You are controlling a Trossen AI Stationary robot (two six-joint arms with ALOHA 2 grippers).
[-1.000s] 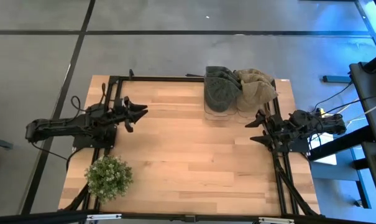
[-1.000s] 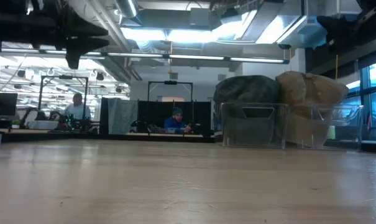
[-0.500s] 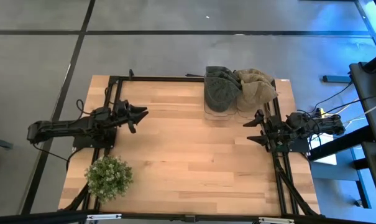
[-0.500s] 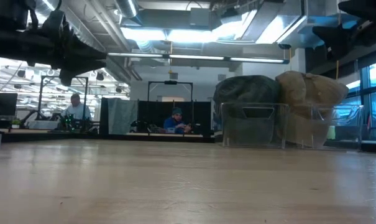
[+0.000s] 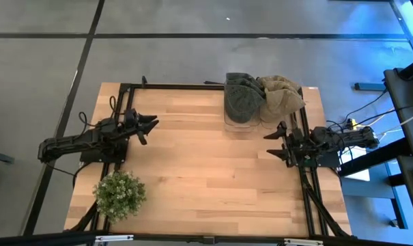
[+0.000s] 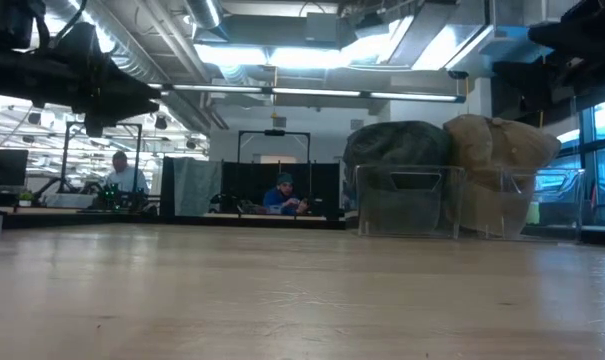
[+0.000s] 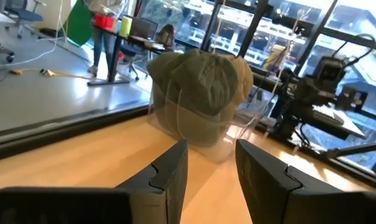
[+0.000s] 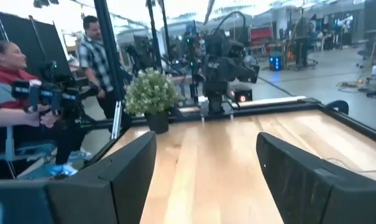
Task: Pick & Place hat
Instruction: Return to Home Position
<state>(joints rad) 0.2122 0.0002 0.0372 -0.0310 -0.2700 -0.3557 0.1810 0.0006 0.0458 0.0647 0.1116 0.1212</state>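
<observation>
I see the wooden table (image 6: 282,300) running back to two clear bins standing side by side at far right. Dark caps (image 6: 397,145) heap out of the left bin (image 6: 407,212) and brown caps (image 6: 497,140) out of the right bin (image 6: 542,210). The left arm (image 6: 72,75) hangs overhead at upper left and the right arm (image 6: 572,40) at upper right.

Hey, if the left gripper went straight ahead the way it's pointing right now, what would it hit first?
Most likely the left transparent bin heaped with dark caps. The left gripper aims across bare table toward it, nothing between; whether it meets the wall or the caps is unclear.
</observation>
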